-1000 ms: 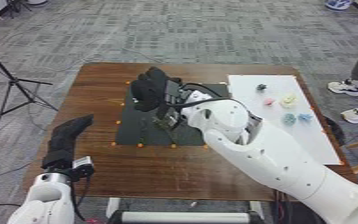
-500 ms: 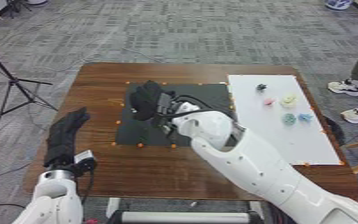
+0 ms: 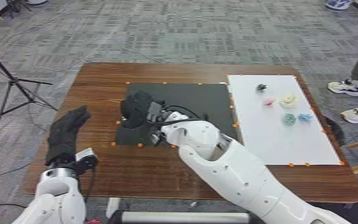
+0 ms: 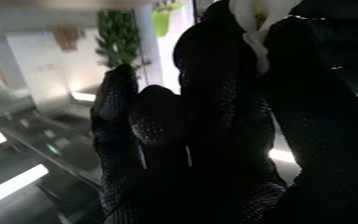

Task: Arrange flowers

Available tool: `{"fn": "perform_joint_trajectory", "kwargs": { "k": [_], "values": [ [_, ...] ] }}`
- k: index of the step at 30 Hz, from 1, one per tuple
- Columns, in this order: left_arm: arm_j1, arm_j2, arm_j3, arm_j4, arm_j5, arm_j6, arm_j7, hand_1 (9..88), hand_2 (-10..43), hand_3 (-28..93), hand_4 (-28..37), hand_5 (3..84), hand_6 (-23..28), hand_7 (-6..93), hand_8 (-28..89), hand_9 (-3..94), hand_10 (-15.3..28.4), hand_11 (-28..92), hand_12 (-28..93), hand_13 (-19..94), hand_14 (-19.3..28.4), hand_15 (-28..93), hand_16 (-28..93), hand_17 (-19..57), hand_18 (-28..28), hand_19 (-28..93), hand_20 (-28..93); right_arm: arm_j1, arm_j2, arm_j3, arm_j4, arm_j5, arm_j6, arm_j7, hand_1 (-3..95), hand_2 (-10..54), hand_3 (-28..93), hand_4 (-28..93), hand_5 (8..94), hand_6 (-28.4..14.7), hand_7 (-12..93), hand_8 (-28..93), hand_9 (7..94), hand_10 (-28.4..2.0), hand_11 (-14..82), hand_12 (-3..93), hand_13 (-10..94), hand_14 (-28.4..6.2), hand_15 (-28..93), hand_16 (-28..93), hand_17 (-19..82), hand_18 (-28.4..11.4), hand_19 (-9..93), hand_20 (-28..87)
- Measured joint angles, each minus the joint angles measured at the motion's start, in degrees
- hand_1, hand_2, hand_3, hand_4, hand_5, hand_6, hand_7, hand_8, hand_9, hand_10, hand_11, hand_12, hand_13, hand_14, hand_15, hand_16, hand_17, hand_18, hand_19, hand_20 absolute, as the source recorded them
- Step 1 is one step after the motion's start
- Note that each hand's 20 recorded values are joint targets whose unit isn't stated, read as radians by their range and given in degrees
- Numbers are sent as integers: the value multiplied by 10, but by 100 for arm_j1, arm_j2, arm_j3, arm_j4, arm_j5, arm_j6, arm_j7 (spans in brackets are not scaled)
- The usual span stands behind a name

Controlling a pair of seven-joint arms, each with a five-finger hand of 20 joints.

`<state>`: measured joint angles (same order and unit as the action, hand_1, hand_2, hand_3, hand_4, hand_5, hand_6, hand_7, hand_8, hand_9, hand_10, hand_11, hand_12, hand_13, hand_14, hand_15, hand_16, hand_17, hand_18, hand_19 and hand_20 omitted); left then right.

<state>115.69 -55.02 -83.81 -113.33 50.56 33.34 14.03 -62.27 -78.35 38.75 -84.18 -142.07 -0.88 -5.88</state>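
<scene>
Beneath us, the brown wooden surface (image 3: 140, 175) carried a dark mat (image 3: 189, 91) and, on the right, a white sheet (image 3: 278, 145). Over the past second our right hand (image 3: 136, 107) had drawn back from the mat's far part toward our side, drifting slightly left as it came. Its fingers and thumb pinched a white flower (image 4: 246, 19) with a yellow centre, as the right wrist view showed; we took this for the carrying part of the task, the bloom picked but not placed. On the sheet the pink flower (image 3: 269, 102), yellow flower (image 3: 288, 101), green flower (image 3: 289, 119), blue flower (image 3: 305, 117) and a small dark piece (image 3: 262, 87) lay just where they had been, so that group had gained nothing. Our left hand (image 3: 66, 131) waited at the left, fingers partly bent and holding nothing. We judged that a steady grip mattered next, since a slim stem could twist or slip.
</scene>
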Motion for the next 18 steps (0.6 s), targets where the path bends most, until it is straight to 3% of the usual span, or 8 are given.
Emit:
{"fn": "perform_joint_trajectory", "kwargs": {
  "k": [5,10,13,18],
  "values": [
    [-8,-8,-37,12,196,-167,-46,226,321,678,-283,489,61,135,-87,474,140,185,72,326,125,104,-24,69,49,26,138,2,37,-78,-9,359,50,369,530,-76,630,-268,795,35,335,39,826,-95,454,321,662,-130,773,458,321,-229,726,538],
    [-3,-27,-100,45,356,-337,-81,226,316,683,-283,487,58,137,-86,473,139,186,72,326,126,108,-26,68,52,28,139,-3,45,-145,67,-316,330,334,530,-78,628,-267,798,34,330,39,826,-93,455,321,661,-131,773,458,321,-229,725,537],
    [-27,-32,-75,80,453,-358,-116,227,314,684,-283,485,57,136,-87,473,139,185,72,326,127,109,-27,68,53,28,138,-26,38,-182,163,-663,637,295,529,-79,628,-267,798,36,330,39,826,-94,455,322,661,-131,773,458,321,-229,725,537],
    [-187,-40,71,139,489,-320,-172,229,297,691,-283,480,55,136,-87,471,139,185,72,324,126,108,-28,67,53,29,137,-105,25,-208,207,-605,756,309,527,-79,628,-265,799,37,330,40,824,-96,454,322,659,-134,771,459,319,-230,723,535]
  ]
}}
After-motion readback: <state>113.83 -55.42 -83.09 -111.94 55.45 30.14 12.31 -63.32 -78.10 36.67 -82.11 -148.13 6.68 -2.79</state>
